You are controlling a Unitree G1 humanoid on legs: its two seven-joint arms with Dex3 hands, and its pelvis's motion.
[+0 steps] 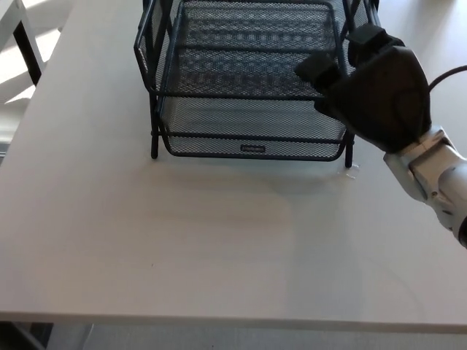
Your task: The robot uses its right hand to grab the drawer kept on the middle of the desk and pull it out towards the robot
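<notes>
Drawer (252, 117): a black wire-mesh tray in a black frame (155, 109), sitting at twelve o'clock on the tabletop (219, 240), its front rim facing the robot. It seems placed square-on so a straight pull toward six o'clock would bring it out.

Tiers: mesh levels are stacked in the frame. The lowest carries a small label plate (255, 149) on its front rim; a second level lies just above it.

Right hand (372, 87): comes in from four o'clock and hangs over the drawer's right front corner, at about two o'clock of the tabletop. Its bulk covers the frame's right post.

Fingers (317, 67): one black tip reaches left over the upper tier's front rail, another (365, 36) sits higher by the post. They look spread and partly curled, holding the upper tray's right side rim between them.

Why there: my guess is that the hand goes to the corner because the rail gives an edge to hook.

Left hand: not in sight.

Progress: judging by the rims, the upper drawer is just starting to slide out; the grab is made.

Risk: a one-sided pull could skew the tray or drag the whole frame.
</notes>
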